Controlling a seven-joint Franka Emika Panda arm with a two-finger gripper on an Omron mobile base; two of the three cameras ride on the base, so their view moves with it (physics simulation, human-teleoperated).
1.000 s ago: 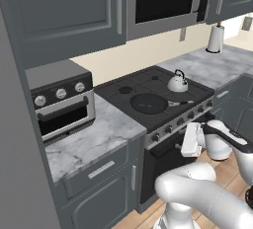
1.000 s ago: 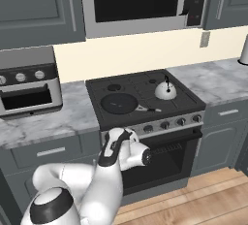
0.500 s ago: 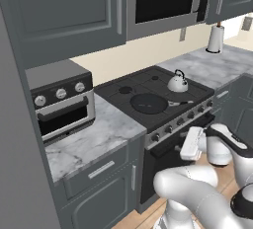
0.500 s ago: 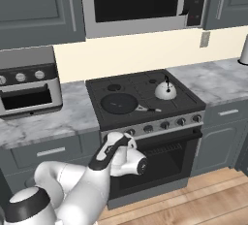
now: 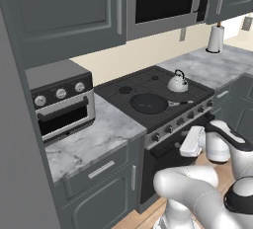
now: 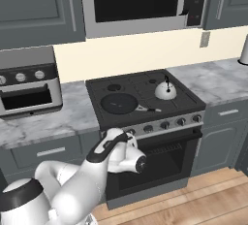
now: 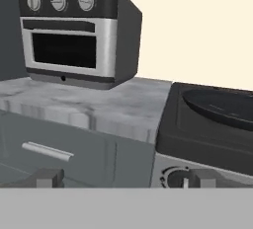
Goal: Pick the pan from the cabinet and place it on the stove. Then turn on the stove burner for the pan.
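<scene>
The black pan (image 5: 148,103) (image 6: 118,104) (image 7: 222,107) lies on the front left burner of the stove (image 5: 153,82) (image 6: 140,81), its slim handle pointing right. My gripper (image 5: 187,146) (image 6: 110,140) (image 7: 127,178) is low in front of the stove's left front corner, open, with nothing between the fingers. In the hand view a round front knob (image 7: 173,177) sits just inside the right fingertip (image 7: 205,177). The dark grey wall cabinet (image 5: 64,11) (image 6: 34,6) hangs up on the left with its doors shut.
A small white kettle (image 5: 178,82) (image 6: 165,89) stands on the front right burner. A grey toaster oven (image 5: 59,99) (image 6: 26,81) (image 7: 74,35) sits on the marble counter to the left. A microwave (image 5: 163,1) (image 6: 140,1) hangs over the cooktop. A paper towel roll (image 5: 215,38) stands far right.
The hand has dipped slightly in front of the stove's knob row and the arm behind it has shifted. Pan and kettle have not moved. The jaws stay open.
</scene>
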